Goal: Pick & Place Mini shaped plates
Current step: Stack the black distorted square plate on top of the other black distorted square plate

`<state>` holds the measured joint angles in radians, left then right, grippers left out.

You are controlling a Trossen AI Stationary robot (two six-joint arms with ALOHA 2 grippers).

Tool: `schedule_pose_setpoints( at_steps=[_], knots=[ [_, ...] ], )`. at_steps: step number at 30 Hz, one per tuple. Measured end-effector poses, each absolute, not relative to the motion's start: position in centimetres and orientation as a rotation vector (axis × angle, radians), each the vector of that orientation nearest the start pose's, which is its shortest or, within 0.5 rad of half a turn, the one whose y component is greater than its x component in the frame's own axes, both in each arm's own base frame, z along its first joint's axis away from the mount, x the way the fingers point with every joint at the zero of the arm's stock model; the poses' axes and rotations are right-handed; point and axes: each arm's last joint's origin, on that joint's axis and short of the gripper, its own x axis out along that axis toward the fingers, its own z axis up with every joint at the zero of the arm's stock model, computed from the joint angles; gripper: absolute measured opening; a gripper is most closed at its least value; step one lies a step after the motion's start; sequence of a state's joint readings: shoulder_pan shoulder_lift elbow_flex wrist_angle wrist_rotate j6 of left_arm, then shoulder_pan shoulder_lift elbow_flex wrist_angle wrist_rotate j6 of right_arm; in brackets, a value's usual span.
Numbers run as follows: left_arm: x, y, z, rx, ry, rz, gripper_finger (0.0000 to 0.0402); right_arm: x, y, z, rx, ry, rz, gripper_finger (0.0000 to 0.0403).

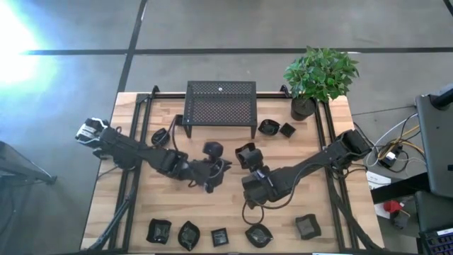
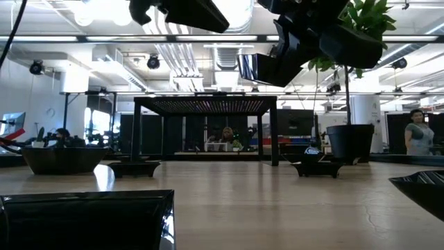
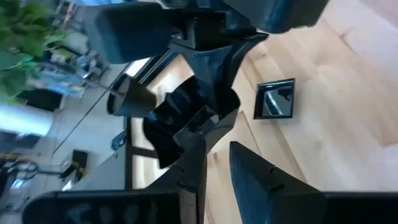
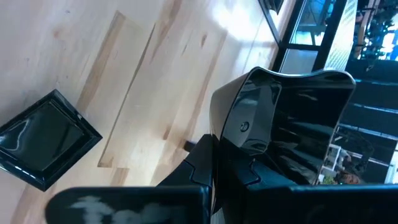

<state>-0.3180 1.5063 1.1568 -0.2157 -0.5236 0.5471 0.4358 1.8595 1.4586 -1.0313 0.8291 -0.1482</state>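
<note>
One mini shaped plate is held above the table's middle. My left gripper (image 1: 212,163) comes in from the left and is part open and empty. My right gripper (image 1: 249,164) comes in from the right and is shut on a glossy, deep-sided plate (image 4: 283,112), which also shows in the low view as the plate (image 2: 267,66). The two grippers hang close together. Other black plates rest flat on the wood: several along the near edge (image 1: 219,236), and two by the plant (image 1: 267,126). My left gripper has nothing at its fingertips, and wood shows between the fingers farther back. My right gripper pinches the glossy plate by the low part of its rim (image 4: 239,149) between its two fingers. The fingers slant down from the table's right side. The plate stands tipped on edge beyond them, its hollow facing the wrist, lifted clear of the wood.
A black mesh stand (image 1: 220,106) sits at the far middle and a potted plant (image 1: 304,106) at the far right. A square plate (image 4: 43,146) lies on the wood near my right gripper. Black rails (image 1: 145,120) run down both table sides.
</note>
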Motion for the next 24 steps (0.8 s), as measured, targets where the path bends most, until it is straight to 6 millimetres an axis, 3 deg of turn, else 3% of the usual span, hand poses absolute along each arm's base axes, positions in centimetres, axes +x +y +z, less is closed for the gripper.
schedule_pose_setpoints(
  at_steps=[10, 24],
  knots=[
    [32.8, -6.9, 28.6, 0.789, 0.580, -0.007, 0.0067, 33.6, 13.3, 23.0, -1.013, 1.174, -0.204, 0.0008],
    [34.0, -6.5, 26.9, 0.856, 0.630, -0.029, 0.0067, 33.8, 13.5, 23.0, -1.006, 1.160, -0.168, 0.0008]
  ],
)
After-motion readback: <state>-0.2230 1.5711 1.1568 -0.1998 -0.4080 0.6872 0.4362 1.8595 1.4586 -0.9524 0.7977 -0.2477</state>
